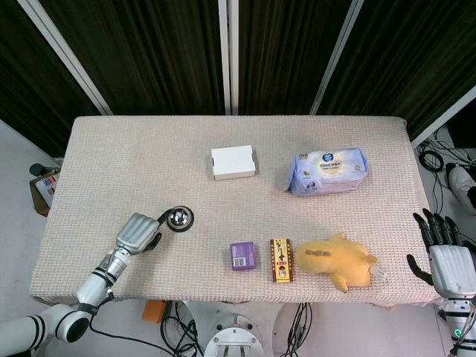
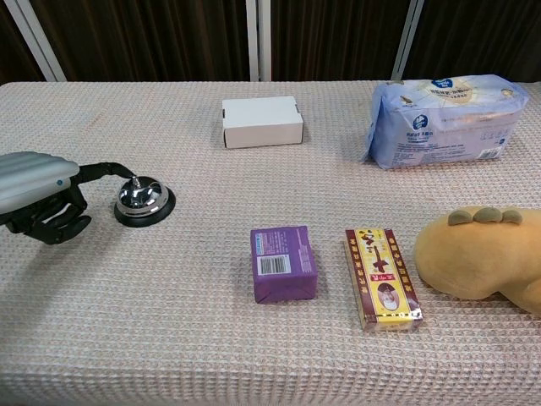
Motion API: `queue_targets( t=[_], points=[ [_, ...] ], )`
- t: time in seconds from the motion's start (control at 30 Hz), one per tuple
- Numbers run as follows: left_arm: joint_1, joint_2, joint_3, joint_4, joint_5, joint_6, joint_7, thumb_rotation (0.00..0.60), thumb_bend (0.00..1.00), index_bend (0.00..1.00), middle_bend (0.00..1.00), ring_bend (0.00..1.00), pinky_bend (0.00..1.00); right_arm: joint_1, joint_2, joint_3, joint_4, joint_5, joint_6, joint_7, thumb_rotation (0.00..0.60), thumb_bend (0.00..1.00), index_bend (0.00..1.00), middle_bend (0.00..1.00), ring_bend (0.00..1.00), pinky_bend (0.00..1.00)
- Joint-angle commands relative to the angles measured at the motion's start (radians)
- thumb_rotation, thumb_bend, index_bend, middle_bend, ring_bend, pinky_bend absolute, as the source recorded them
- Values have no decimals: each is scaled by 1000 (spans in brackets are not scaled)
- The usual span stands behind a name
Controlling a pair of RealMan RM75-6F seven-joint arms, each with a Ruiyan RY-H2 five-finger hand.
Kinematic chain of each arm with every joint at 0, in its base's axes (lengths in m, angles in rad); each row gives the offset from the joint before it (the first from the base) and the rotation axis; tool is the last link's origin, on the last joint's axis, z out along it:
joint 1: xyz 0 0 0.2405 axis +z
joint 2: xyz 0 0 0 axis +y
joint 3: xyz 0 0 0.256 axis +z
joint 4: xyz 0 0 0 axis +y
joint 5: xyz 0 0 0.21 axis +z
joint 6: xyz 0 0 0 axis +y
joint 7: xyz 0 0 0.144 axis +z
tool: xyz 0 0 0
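Observation:
A chrome desk bell (image 1: 179, 219) (image 2: 142, 196) on a black base stands on the left part of the table. My left hand (image 1: 137, 232) (image 2: 38, 199) lies on the cloth just left of it, most fingers curled under. One dark finger reaches across to the top of the bell and touches it. It holds nothing. My right hand (image 1: 446, 249) is beyond the table's right edge with its fingers spread upward and nothing in it. The chest view does not show that hand.
On the beige woven cloth (image 1: 149, 171) lie a white box (image 1: 233, 162) (image 2: 262, 121), a blue wipes pack (image 1: 329, 171) (image 2: 444, 118), a purple box (image 1: 242, 256) (image 2: 282, 263), a red-and-yellow box (image 1: 281, 259) (image 2: 381, 277) and a yellow plush toy (image 1: 338, 260) (image 2: 478, 254).

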Motion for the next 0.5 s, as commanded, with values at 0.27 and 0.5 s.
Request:
queue_targets(
  t=[0.27,0.5],
  points=[
    [2,0,-2,-2,1,6,0,600,531,115,811,774,759,-2,-1,-3,4,-2,1,4,600,241,0,0,0,0],
    [2,2,-3,-4,1,8,-1,600,531,114,811,774,759,-2,-2,-2,7,-3,4,9,600,241,0,0,0,0]
  ],
)
